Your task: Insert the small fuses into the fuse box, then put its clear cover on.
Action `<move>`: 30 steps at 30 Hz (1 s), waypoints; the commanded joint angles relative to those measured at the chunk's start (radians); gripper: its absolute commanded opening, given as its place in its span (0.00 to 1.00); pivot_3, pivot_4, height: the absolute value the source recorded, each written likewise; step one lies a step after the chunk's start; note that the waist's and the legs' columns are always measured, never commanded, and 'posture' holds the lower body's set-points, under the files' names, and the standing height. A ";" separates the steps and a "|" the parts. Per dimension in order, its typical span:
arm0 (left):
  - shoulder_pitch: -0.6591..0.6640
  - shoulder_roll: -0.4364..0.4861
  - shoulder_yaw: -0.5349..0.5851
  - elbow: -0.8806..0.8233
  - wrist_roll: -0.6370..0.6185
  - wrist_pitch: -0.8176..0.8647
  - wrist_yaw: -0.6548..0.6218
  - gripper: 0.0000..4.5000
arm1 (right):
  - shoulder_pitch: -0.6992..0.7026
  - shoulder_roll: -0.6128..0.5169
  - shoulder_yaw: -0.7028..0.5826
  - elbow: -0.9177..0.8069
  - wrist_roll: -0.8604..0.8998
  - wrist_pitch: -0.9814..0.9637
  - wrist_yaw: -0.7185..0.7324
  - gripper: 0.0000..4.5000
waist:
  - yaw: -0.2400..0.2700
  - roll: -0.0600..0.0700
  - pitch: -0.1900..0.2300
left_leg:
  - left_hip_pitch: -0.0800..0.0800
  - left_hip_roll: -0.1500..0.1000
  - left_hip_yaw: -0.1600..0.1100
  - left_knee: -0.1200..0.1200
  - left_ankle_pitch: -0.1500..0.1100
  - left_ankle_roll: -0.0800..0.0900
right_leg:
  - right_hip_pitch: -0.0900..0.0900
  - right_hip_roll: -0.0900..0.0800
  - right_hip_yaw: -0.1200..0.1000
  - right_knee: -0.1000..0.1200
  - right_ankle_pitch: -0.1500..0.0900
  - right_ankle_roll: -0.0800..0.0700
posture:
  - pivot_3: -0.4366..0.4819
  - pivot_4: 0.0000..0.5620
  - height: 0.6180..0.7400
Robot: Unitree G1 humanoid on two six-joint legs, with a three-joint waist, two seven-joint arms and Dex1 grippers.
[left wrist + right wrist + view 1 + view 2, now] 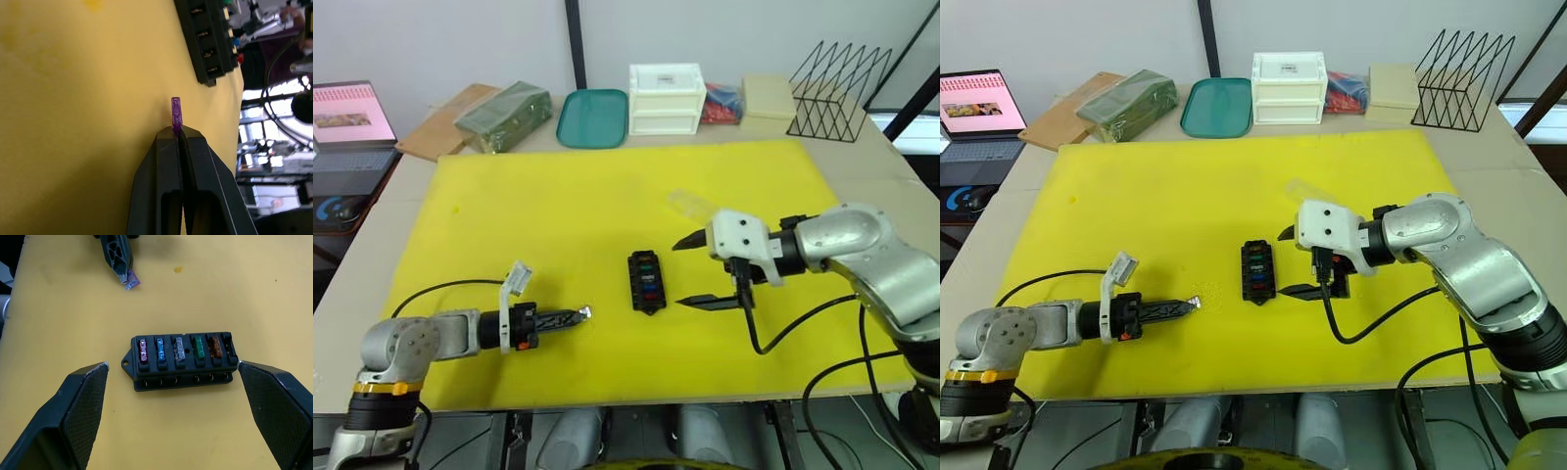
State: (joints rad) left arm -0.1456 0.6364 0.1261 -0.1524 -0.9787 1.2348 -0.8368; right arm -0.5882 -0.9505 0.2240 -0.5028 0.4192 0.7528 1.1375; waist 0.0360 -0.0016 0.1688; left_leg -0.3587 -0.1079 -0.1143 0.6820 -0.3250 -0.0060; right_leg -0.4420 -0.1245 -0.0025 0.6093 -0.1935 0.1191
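Note:
The black fuse box (646,282) lies in the middle of the yellow mat (558,215). Its top row holds red, blue, grey, green and amber fuses (178,348); the slot at the amber end is empty. My left gripper (582,313) is shut on a purple fuse (176,113), just above the mat to the left of the box. My right gripper (680,274) stands open just right of the box, one finger (83,406) on each side of it in the right wrist view. The clear cover (690,204) lies on the mat behind the right gripper.
Along the back of the table stand a teal tray (592,117), a white drawer unit (666,98), a beige box (768,98) and a black wire rack (837,93). A green package (504,116) and a laptop (347,117) sit at the back left.

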 commanded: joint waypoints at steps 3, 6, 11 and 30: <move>-0.077 0.115 -0.011 -0.179 0.033 -0.162 -0.168 0.01 | -0.139 0.048 -0.087 0.013 0.209 0.284 -0.015 1.00 | 0.000 -0.002 0.002 | -0.001 0.001 0.000 0.000 0.000 0.000 | -0.001 0.000 0.000 0.000 0.000 0.000 | 0.48 0.27 1.00; -0.154 0.153 -0.037 -0.209 0.056 -0.230 -0.231 0.01 | -0.218 0.073 -0.108 0.040 0.303 0.417 -0.025 1.00 | 0.002 -0.002 0.002 | -0.003 0.001 -0.001 0.000 0.000 0.000 | -0.002 0.000 0.000 -0.001 0.000 0.000 | 0.48 0.27 1.00; -0.327 0.184 -0.134 -0.198 0.144 -0.325 -0.319 0.01 | -0.330 0.151 -0.139 0.114 0.395 0.559 -0.089 1.00 | -0.005 -0.003 0.003 | -0.007 0.001 -0.001 -0.001 -0.001 0.001 | -0.003 0.001 -0.001 -0.008 0.001 0.000 | 0.48 0.27 1.00; -0.524 0.080 -0.243 -0.107 0.275 -0.450 -0.345 0.00 | -0.444 0.254 -0.078 0.170 0.429 0.648 -0.216 0.58 | -0.030 -0.003 0.003 | -0.016 0.001 -0.001 0.000 0.000 0.000 | -0.012 0.002 -0.001 -0.010 0.005 0.002 | 0.48 0.27 1.00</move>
State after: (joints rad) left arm -0.6437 0.7152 -0.1329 -0.2532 -0.7064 0.7981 -1.1844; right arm -1.0149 -0.6943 0.1552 -0.3110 0.8458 1.4092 0.9268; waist 0.0057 -0.0043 0.1717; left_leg -0.3750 -0.1070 -0.1150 0.6822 -0.3254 -0.0057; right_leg -0.4537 -0.1222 -0.0034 0.5994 -0.1885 0.1209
